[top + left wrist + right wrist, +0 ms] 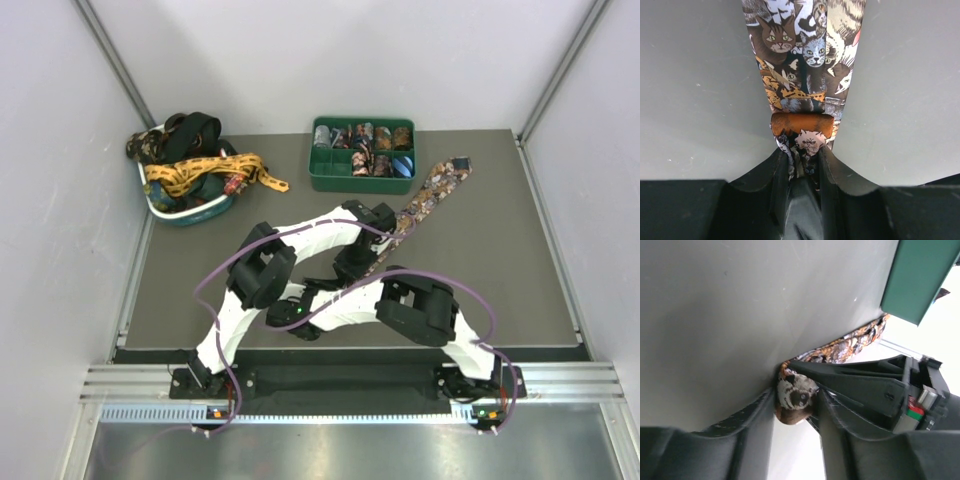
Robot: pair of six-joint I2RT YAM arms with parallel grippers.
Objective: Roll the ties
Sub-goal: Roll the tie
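A cat-patterned tie [437,190] lies diagonally on the grey mat, its wide end toward the far right. Its narrow near end is wound into a small roll [802,125]. My left gripper [802,150] is shut on that roll, with the tie [805,45] stretching away from it. My right gripper [796,401] comes at the roll [796,395] from the side, with a finger [762,412] against each flank of its end. In the top view both grippers meet at the tie's near end: the left gripper [385,230] [362,255] and the right gripper.
A green compartment tray [330,183] holding several rolled ties stands at the back centre, and its corner [920,280] shows in the right wrist view. A teal basket [190,215] at the back left holds a heap of loose ties [200,165]. Purple cables [215,275] loop round the arms.
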